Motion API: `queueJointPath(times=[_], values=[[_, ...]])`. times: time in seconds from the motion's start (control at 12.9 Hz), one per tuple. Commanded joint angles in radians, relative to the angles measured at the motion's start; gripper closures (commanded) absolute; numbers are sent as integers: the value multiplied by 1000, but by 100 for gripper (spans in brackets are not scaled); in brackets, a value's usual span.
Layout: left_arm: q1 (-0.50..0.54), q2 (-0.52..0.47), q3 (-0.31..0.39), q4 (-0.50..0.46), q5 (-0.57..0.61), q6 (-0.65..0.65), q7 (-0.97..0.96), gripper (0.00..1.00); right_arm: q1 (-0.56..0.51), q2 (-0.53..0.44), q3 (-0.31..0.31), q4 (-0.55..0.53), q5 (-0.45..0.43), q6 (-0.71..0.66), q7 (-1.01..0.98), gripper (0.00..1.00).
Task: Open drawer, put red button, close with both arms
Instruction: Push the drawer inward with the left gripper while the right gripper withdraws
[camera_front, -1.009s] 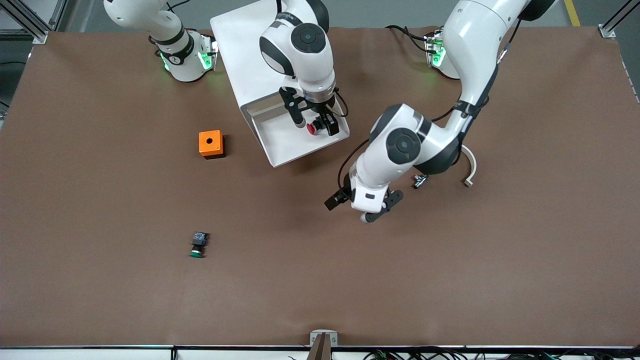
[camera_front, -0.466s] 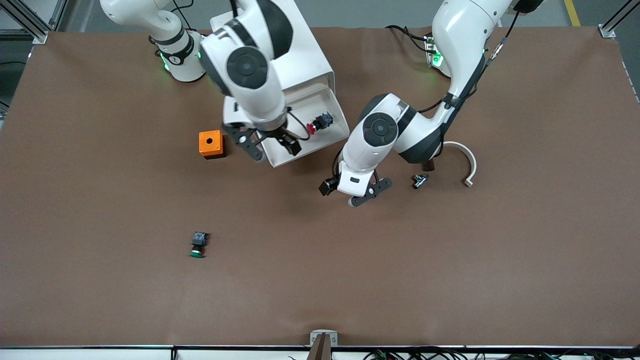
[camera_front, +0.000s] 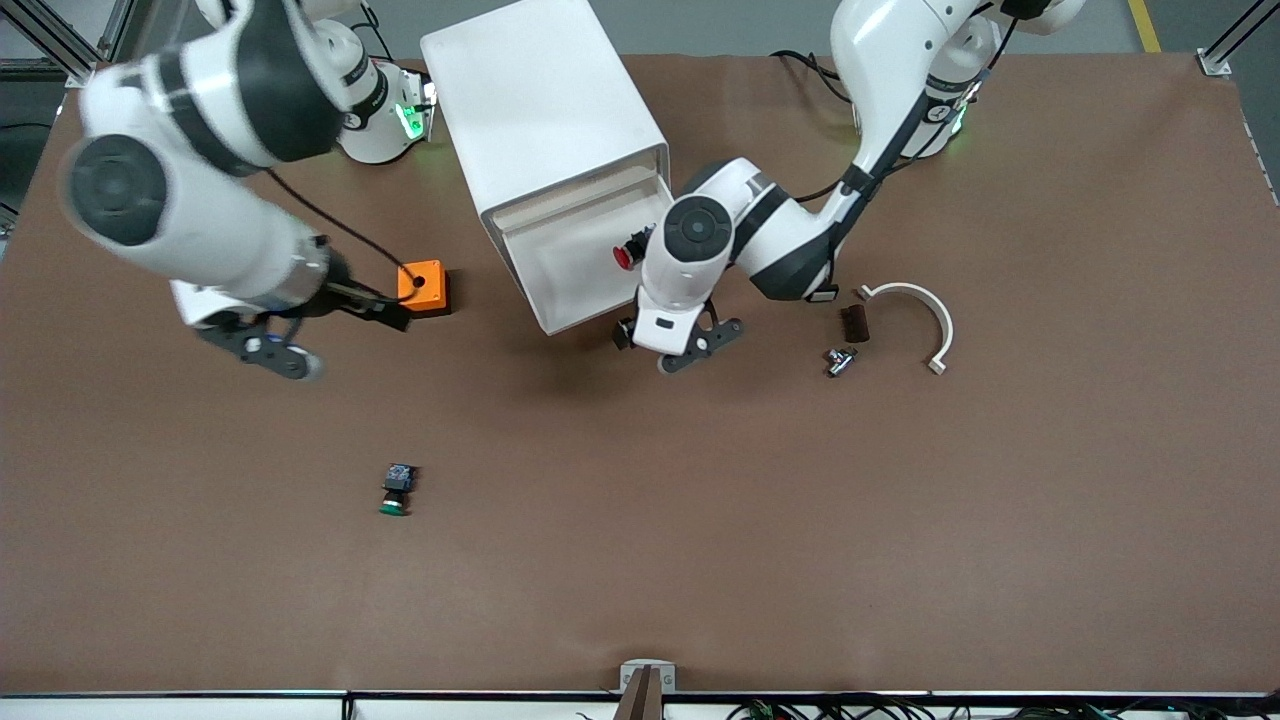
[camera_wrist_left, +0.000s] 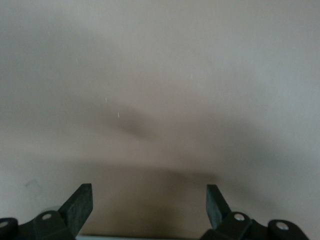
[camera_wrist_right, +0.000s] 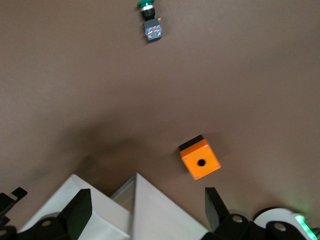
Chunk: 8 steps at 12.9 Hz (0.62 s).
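The red button (camera_front: 627, 252) lies in the open white drawer (camera_front: 560, 275) of the white cabinet (camera_front: 545, 110), partly hidden by the left arm. My left gripper (camera_front: 672, 345) is open and empty, over the table just in front of the drawer's front. The left wrist view shows its spread fingers (camera_wrist_left: 80, 202) over bare brown table. My right gripper (camera_front: 335, 335) is open and empty, over the table beside the orange box (camera_front: 422, 287), toward the right arm's end. In the right wrist view the gripper (camera_wrist_right: 146, 210) frames the cabinet (camera_wrist_right: 160, 215).
A green-capped button (camera_front: 396, 490) lies nearer the front camera than the orange box; it also shows in the right wrist view (camera_wrist_right: 150, 20), as does the box (camera_wrist_right: 200, 161). A white curved piece (camera_front: 925, 310), a dark block (camera_front: 855, 322) and a small metal part (camera_front: 838, 360) lie toward the left arm's end.
My right gripper let go of the red button in the drawer and swung away past the orange box. My left gripper moved up to the drawer's front.
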Motion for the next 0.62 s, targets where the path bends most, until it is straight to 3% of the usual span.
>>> queueJointPath(times=[0.0,0.31,0.54], values=[[-48,-33,6,-23,23,-15,-23,0,-132,-19,24,20,-26,-70,-243,0],[-112,-35,2,-10,2,-60,-46,0,-282,-17,22,79,-89,-130,-572,0],[-143,-22,2,-13,-58,-61,-74,0,-342,-19,24,85,-141,-143,-679,0]])
